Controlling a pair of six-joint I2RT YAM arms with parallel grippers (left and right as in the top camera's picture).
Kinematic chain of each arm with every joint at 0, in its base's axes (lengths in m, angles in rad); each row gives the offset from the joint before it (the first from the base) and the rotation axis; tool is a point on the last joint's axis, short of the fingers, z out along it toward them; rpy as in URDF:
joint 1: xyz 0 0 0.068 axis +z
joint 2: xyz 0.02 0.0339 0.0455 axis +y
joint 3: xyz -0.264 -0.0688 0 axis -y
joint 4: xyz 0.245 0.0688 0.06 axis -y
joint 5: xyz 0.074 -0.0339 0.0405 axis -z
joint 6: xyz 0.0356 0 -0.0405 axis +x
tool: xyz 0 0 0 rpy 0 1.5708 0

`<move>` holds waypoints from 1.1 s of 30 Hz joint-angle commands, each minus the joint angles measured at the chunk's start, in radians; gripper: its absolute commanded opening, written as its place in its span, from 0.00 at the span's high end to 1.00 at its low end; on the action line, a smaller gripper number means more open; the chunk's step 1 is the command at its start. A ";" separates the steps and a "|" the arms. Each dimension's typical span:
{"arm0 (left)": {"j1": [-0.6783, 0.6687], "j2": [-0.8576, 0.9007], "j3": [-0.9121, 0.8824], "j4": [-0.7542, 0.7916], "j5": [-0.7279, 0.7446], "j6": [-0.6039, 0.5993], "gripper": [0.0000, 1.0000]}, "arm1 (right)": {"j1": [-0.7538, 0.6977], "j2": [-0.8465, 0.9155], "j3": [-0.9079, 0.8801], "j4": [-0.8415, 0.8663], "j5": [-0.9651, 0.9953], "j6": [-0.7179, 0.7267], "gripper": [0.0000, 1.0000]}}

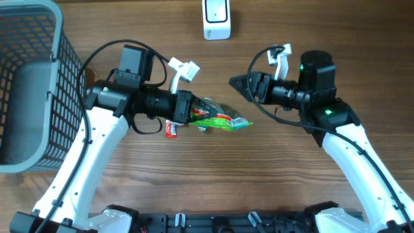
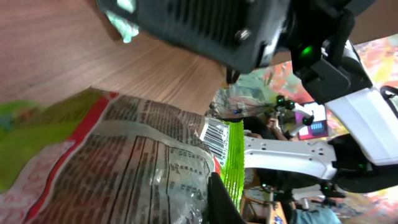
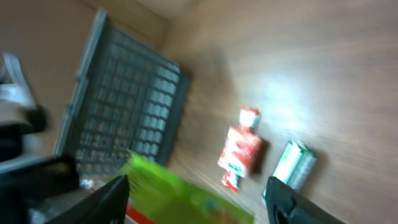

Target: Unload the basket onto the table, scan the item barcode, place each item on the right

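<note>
Overhead: left gripper [image 1: 193,110] pinches the snack packet [image 1: 220,119] at mid-table; right gripper [image 1: 236,83] hangs just beyond its right end, apart; scanner [image 1: 217,19] at the far edge.
Left wrist: barcode [image 2: 214,135] on the packet's crinkled back, facing the camera.
Right wrist: right claw spread wide; red sachet [image 3: 242,149] lies near the basket [image 3: 124,106].

From overhead, the left gripper [image 1: 193,108] is covering one end of the green snack packet [image 1: 223,120], and its arm is hiding part of a small red sachet [image 1: 171,130]. Picture edges are cropping the grey basket [image 1: 39,84] and the white scanner [image 1: 217,22]. In the left wrist view the barcode [image 2: 214,134] is showing only in part. Blur is smearing the whole right wrist view.
</note>
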 commanded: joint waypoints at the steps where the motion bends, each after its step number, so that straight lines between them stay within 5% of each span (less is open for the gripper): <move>1: 0.002 0.000 0.006 0.053 0.011 0.005 0.96 | -0.069 0.010 0.005 -0.099 -0.076 -0.005 0.20; 6: 0.025 0.000 0.006 0.175 0.106 -0.079 0.96 | -0.257 0.010 0.005 -0.156 -0.332 0.039 0.00; 10: 0.022 0.000 0.006 0.250 0.267 -0.079 0.96 | -0.335 0.024 0.005 -0.204 -0.475 0.056 0.00; 16: 0.008 0.000 0.006 0.316 0.296 -0.078 0.96 | -0.272 0.048 0.004 -0.240 -0.584 0.060 0.00; 33: -0.114 0.000 0.006 0.480 0.294 -0.032 0.96 | -0.145 0.056 0.004 -0.040 -0.585 0.362 0.00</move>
